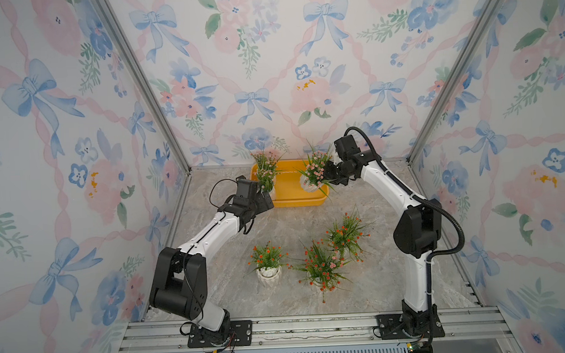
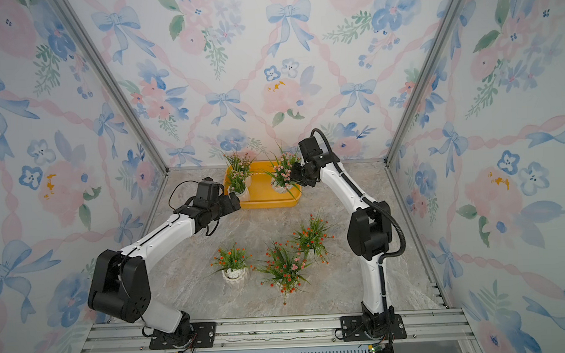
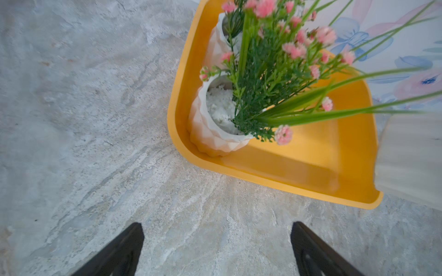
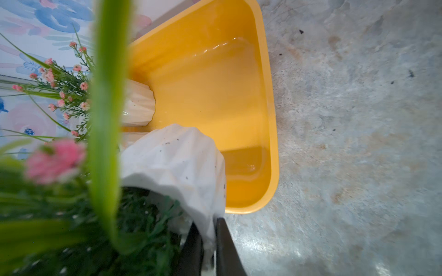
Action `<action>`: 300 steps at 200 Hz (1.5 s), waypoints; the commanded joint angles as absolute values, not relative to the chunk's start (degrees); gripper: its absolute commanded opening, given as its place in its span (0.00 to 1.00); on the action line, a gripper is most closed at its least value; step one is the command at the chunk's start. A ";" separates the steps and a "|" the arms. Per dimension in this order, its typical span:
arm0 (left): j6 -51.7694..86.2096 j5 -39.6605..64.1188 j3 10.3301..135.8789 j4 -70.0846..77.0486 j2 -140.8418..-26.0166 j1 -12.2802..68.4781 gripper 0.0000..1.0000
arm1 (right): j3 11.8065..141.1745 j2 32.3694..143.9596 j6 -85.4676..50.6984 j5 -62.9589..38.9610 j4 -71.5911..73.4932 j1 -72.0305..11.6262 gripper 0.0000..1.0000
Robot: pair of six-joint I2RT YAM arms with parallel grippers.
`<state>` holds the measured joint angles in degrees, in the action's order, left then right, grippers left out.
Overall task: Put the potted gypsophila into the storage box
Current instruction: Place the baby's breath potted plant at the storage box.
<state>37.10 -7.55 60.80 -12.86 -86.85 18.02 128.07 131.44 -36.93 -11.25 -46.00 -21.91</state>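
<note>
My right claw (image 4: 207, 229) is clamped on the rim of a pink-flowered pot (image 4: 177, 162), a finger on either side of its wall. It holds that pot tilted over the right-hand end of the storage box (image 1: 300, 202). I judge it not yet set down (whether its base touches the box floor I cannot tell). My left claw (image 3: 217, 224) hangs with its jaws spread wide and nothing between them. It is above the table (image 1: 280, 302), just outside the box's left front corner.

Inside that corner two pink pots stand upright: the nearer pot (image 3: 210, 129) sits against the box wall and the second pot (image 3: 218, 45) is just behind it. So two of the six are in, and a third is at the point of delivery.

The three orange-red ones are untouched on the table, well in front of the box. They are the front-left pot (image 1: 268, 274), the middle plant (image 1: 321, 267) and the plant nearest my right arm (image 1: 347, 235). The sprigs of the last two mingle.

By my reckoning the job is just short of half done. What is left is to lower and release this pot, then make three more trips. The bare yellow floor between the pink pots looks roomy enough for them.
</note>
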 commanded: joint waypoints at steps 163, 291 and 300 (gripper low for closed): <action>37.49 -12.48 52.41 -12.66 -75.61 13.27 0.98 | 133.57 143.07 -39.42 -3.75 -27.01 -23.73 0.10; 40.01 -13.90 50.99 -12.66 -73.70 13.10 0.98 | 132.92 144.82 -42.27 3.49 -24.40 -23.55 0.12; 40.09 -14.01 50.74 -12.61 -73.40 13.10 0.98 | 133.44 144.87 -41.95 3.77 -24.79 -23.62 0.12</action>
